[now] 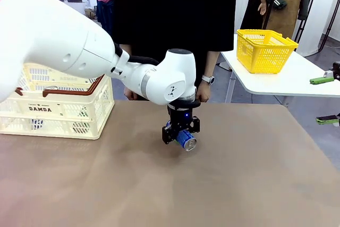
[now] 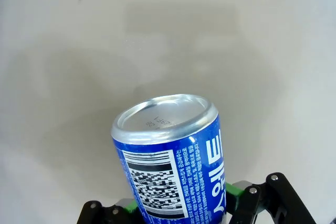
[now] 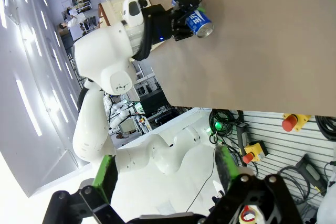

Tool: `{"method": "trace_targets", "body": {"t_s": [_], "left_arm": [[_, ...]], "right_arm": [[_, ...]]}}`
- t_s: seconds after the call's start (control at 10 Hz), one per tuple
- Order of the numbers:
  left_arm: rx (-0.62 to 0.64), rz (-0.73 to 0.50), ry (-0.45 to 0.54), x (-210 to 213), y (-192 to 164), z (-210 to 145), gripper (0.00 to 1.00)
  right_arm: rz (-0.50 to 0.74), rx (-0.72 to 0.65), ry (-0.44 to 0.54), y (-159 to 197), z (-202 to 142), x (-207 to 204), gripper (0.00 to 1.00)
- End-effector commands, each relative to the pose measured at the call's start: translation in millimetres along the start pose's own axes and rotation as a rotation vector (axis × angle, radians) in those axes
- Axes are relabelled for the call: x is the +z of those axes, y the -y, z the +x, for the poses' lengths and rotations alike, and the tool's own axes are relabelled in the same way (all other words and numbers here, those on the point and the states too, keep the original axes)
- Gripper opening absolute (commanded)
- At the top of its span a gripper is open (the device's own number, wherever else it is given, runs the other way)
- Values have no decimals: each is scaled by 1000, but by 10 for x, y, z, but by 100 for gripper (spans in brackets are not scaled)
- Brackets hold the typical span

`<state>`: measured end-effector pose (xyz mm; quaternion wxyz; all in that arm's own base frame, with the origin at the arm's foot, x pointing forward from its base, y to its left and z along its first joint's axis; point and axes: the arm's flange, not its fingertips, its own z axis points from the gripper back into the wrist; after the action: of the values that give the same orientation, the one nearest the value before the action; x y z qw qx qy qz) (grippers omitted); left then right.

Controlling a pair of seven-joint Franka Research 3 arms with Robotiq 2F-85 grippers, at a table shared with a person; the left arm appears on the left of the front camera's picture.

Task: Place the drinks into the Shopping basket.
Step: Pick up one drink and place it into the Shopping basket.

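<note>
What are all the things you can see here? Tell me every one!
Can: one, blue with a silver top, tilted in the left gripper above the middle of the table.
Crate: one, cream with brown handles, on the table's left side.
Yellow basket: one, on the white table at the far right.
Table: one, brown, in front.
People: several, one in black, standing at the far side.
Left gripper: black, shut on the can.
Right gripper: black with green pads, open, off the table's edge.

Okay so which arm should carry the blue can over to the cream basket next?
Left. The left gripper is already shut on the blue can, with the cream basket on its side. The right gripper is open, off the table.
</note>
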<state>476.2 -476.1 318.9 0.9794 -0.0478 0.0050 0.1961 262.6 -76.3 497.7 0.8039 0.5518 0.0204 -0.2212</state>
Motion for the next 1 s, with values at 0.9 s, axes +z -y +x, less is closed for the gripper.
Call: {"method": "trace_targets", "body": {"t_s": [0.9], "left_arm": [[-895,82,-18,2227,-588,-1293,0]], "right_arm": [[29,7,-5,-39,5,1,100]]}}
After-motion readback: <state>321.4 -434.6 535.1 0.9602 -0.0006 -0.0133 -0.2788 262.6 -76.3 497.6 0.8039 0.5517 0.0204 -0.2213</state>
